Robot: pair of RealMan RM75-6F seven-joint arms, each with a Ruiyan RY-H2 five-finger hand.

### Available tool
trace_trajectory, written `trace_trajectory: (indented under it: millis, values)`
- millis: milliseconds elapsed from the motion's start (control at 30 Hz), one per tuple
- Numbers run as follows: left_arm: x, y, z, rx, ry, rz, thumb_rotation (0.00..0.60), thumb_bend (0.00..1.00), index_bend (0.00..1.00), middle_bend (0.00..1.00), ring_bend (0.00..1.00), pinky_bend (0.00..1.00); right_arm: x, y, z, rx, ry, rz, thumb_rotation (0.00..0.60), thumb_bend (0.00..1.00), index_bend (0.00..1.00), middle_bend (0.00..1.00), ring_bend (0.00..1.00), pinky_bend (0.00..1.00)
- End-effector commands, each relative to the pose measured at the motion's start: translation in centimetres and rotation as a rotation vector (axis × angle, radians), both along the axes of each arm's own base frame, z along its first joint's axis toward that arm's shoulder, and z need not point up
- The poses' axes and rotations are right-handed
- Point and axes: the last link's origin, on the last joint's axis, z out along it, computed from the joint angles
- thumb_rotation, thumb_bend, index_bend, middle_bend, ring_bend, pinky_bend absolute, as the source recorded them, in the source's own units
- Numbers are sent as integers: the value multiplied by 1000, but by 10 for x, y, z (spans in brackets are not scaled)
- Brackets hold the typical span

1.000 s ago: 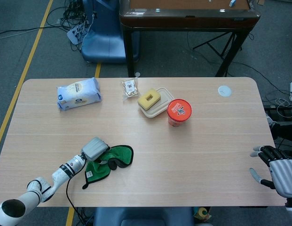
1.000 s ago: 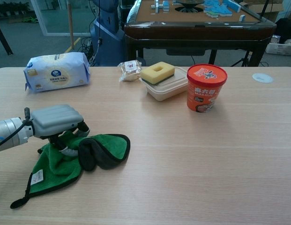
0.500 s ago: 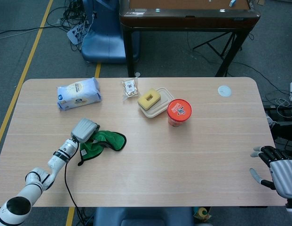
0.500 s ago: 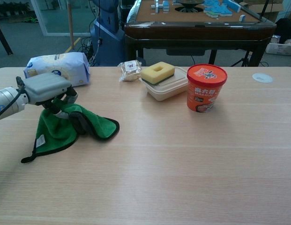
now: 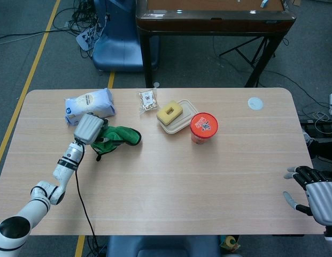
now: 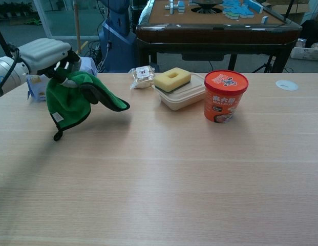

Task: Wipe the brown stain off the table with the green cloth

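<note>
My left hand [image 5: 88, 128] [image 6: 46, 53] grips the green cloth [image 5: 118, 137] [image 6: 71, 100] at the table's far left, just in front of the wipes pack. The cloth hangs bunched below the hand, raised off the wood, with its black-edged tail pointing right. My right hand [image 5: 315, 193] rests at the near right corner of the table with fingers spread and nothing in it; the chest view does not show it. I cannot make out a brown stain on the table [image 5: 171, 176] in either view.
A blue-white wipes pack [image 5: 90, 106] [image 6: 33, 84] lies behind the left hand. Further right stand a small snack packet [image 5: 147, 100], a yellow sponge [image 5: 169, 113] on a beige container [image 6: 184, 96], and a red cup [image 5: 203, 127] [image 6: 225, 95]. A white disc [image 5: 255, 103] sits far right.
My left hand has carried the green cloth from the near left part of the table away toward the wipes pack and lifted it. The right hand has not moved.
</note>
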Motion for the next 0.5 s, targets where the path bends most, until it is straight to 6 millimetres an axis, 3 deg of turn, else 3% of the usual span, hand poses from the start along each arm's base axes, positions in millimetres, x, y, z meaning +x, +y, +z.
trace_trajectory:
  millis: [33,100,167,267,367,500]
  values:
    - [3,4,1,34,-43,30,600,251,605,665,643,954,0,0,0,-1,-1,-1,600,372,384,315,227,260]
    - [0,5,-2,19,-38,64,600,251,472,560,559,936,0,0,0,0,0,-1,600,372,385,322,227,260]
    - [-4,5,-6,-11,-22,108,600,246,272,367,405,869,-1,0,0,1,-1,-1,600,373,384,325,227,260]
    - [-5,3,-11,-64,-28,152,600,197,32,63,157,590,-1,-1,-1,3,-3,-1,600,372,384,324,227,260]
    - [-4,1,-11,-77,-31,168,600,159,0,0,25,375,-1,-1,-1,5,-4,0,600,372,384,324,227,260]
    - [-3,-2,-9,-102,-70,203,600,130,0,0,0,283,-2,-1,-1,4,-4,-2,600,372,384,324,227,260]
